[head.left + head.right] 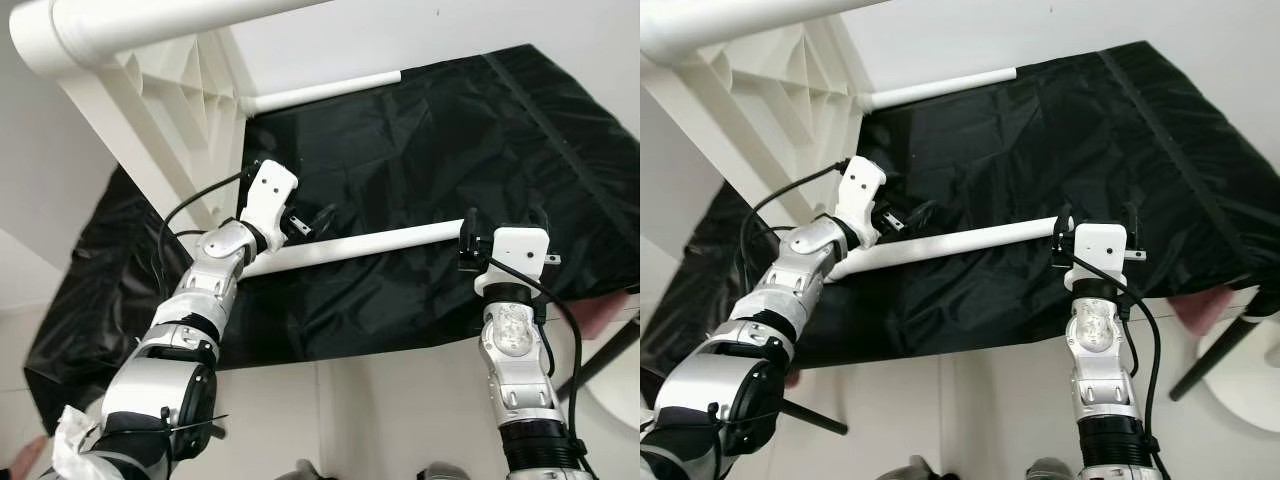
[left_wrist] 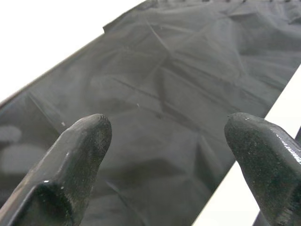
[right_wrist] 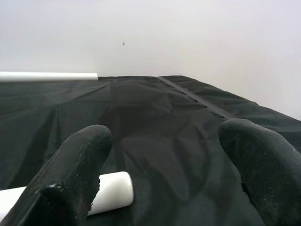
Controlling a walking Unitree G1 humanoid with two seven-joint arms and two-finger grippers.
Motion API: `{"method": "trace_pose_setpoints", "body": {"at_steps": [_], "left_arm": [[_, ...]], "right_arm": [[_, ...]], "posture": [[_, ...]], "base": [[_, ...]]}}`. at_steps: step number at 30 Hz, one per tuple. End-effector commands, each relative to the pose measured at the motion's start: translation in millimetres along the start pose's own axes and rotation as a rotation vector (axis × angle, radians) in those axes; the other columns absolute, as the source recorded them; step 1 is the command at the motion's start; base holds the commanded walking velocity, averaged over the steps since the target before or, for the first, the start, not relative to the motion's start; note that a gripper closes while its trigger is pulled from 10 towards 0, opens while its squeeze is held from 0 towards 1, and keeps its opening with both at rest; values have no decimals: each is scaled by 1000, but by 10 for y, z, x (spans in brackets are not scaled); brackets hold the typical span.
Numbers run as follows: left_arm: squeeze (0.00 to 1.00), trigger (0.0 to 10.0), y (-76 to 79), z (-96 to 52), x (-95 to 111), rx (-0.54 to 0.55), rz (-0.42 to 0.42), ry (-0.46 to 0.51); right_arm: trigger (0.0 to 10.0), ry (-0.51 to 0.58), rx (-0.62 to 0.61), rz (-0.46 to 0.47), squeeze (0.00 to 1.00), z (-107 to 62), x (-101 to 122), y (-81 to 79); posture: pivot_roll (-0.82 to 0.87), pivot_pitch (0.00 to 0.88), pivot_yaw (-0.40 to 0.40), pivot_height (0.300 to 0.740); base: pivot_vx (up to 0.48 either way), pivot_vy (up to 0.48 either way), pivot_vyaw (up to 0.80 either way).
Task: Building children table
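Both grippers, left gripper [image 1: 300, 222] and right gripper [image 1: 1095, 218], hang spread and empty at opposite ends of the white table leg [image 1: 350, 246] lying on the black sheet [image 1: 450, 150]; it looks stiff, light and slippery, best pinched near its ends.

Both eye views look steeply down from the head at a black sheet [image 1: 420, 200] spread over the table top, sharing it and a white pole [image 1: 960, 240]. Each wrist view sits low and close, looking along its own gripper's fingers [image 2: 80, 155] across the same sheet toward the pole [image 3: 110, 190].
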State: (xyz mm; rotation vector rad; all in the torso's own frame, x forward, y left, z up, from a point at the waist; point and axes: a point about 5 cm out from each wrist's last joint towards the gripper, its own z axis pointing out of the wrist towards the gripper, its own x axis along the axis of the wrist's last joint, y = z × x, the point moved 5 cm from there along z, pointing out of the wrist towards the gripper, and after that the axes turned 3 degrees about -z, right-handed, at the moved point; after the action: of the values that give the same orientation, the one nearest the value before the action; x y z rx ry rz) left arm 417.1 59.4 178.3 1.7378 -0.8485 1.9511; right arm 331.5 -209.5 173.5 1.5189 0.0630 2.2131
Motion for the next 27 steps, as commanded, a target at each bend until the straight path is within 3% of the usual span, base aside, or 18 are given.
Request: {"method": "trace_pose_setpoints", "body": {"at_steps": [1,6,10,17,22,23,26,27], "left_arm": [[0,10000,-388,-106,-33,309,7,-14],[0,10000,-425,-105,-15,322,12,-14],[0,10000,-424,-139,-98,341,8,-28],[0,10000,-418,-171,-149,366,-38,-3],[0,10000,-436,-176,-164,393,-7,-20],[0,10000,-423,-178,-195,387,-39,-21],[0,10000,-420,-193,-178,386,-57,12],[0,10000,-407,-224,-231,372,-152,37]], "right_arm": [[10000,25,24,7,0,17,63,-99],[10000,36,27,16,0,26,93,-102],[10000,13,1,36,0,25,22,-31],[10000,-13,-1,75,0,7,-3,-66],[10000,-17,9,83,0,-14,-1,-83],[10000,-21,17,75,0,-21,-8,-76],[10000,-19,20,69,0,-12,5,-54],[10000,-16,13,63,0,5,9,10]], "posture": [[-13,0,293,740],[-10,0,275,740],[-6,0,206,740],[-3,0,130,740],[-5,0,102,740],[-17,0,58,740],[-23,0,51,740],[-34,0,39,740]], "base": [[0,0,0],[0,0,0],[0,0,0],[0,0,0],[0,0,0],[0,0,0],[0,0,0],[0,0,0]]}}
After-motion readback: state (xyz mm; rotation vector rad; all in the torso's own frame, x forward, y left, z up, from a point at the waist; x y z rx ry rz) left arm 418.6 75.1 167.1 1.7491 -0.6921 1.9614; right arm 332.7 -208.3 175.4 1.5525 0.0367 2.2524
